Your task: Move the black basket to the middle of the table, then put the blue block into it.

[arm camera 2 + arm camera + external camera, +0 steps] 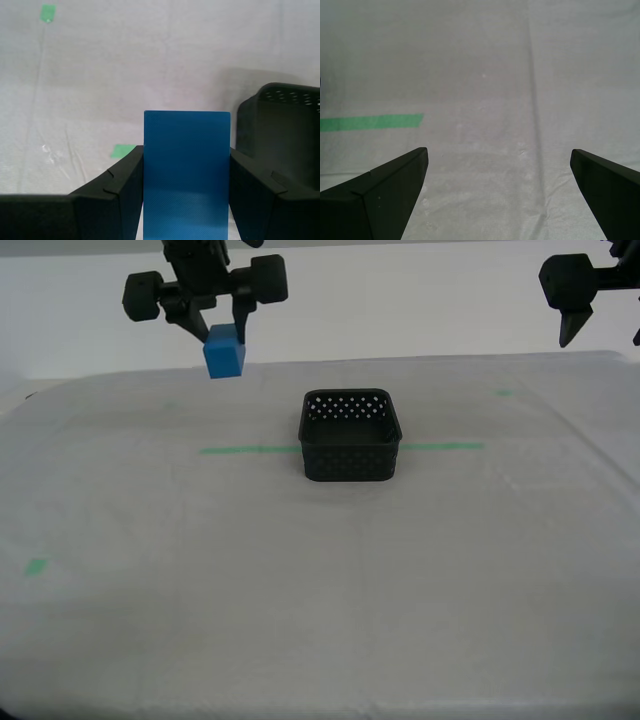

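The black basket (350, 435) stands upright on the table (200, 590) near its middle, across the green tape line. My second gripper (218, 332) hangs high at the exterior view's upper left, shut on the blue block (224, 351), which is lifted well above the cloth, apart from the basket. In the second wrist view the blue block (186, 172) fills the gap between the black fingers (120, 192), with the basket (282, 132) beside them. My first gripper (600, 330) hovers at the exterior view's upper right, open and empty; its wrist view shows my first gripper (497, 175) over bare cloth.
A thin green tape line (248, 449) runs across the table on both sides of the basket. Small green tape bits lie at the exterior view's lower left (37, 566) and far right (503, 392). A tape strip (370, 122) shows under the first gripper.
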